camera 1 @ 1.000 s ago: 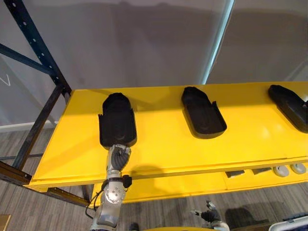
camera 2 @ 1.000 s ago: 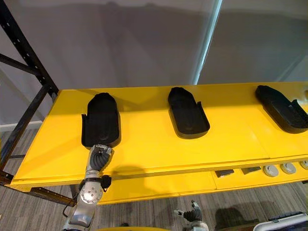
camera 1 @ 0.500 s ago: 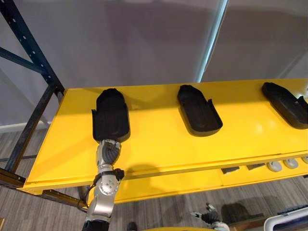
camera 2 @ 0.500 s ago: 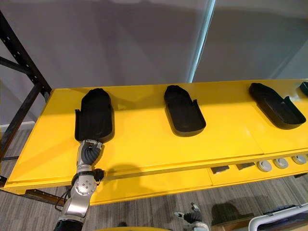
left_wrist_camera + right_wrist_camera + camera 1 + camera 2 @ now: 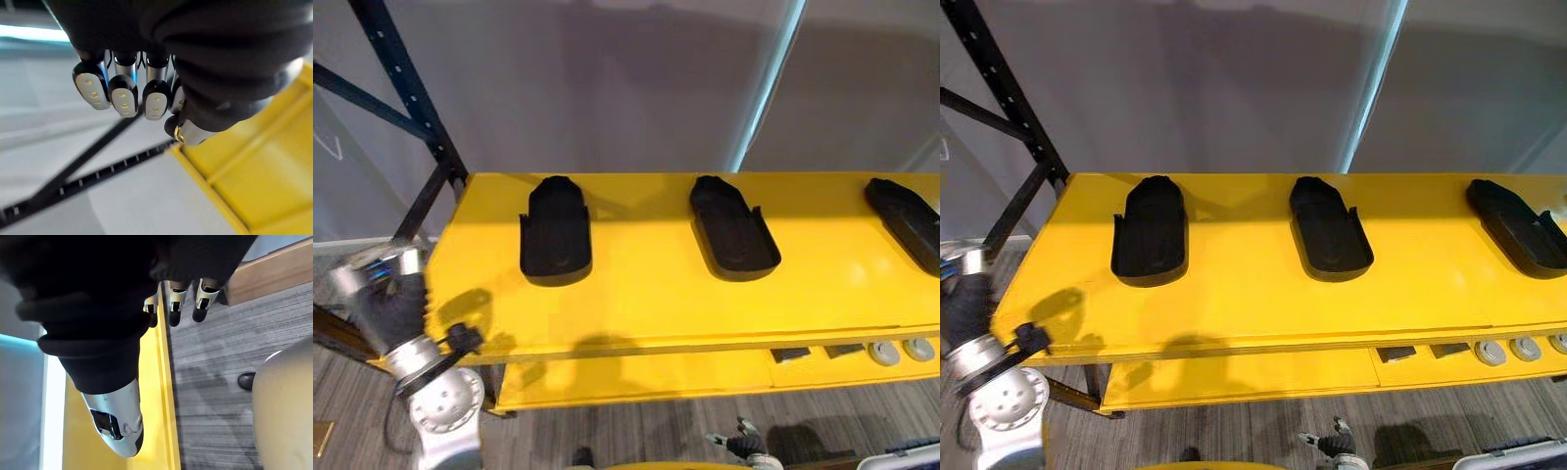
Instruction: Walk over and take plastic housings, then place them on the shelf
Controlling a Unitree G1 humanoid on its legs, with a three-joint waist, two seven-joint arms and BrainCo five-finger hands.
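The yellow shelf (image 5: 646,284) is a long board that runs across the whole eye view, in front of a grey wall (image 5: 607,88). A dark rack post (image 5: 406,88) rises at its left end. Under the front edge a lower yellow board (image 5: 636,377) shows.

Three black plastic housings lie flat on the shelf in a row, well apart from each other: the left housing (image 5: 555,233), the middle housing (image 5: 732,230) and the right housing (image 5: 906,215), which reaches the edge of the view. No hand touches any of them.

The left hand (image 5: 377,284) is beside the left front corner of the shelf, off the board and apart from the left housing. In its wrist view the fingers (image 5: 122,95) stand close together in a row and hold nothing. They seem closed, but the view is very close.

The right hand (image 5: 1332,446) hangs low, below the shelf's front. Its fingers (image 5: 171,303) are loose and a little apart, with nothing in them.

Three round grey parts (image 5: 901,350) lie on the lower board at the right.
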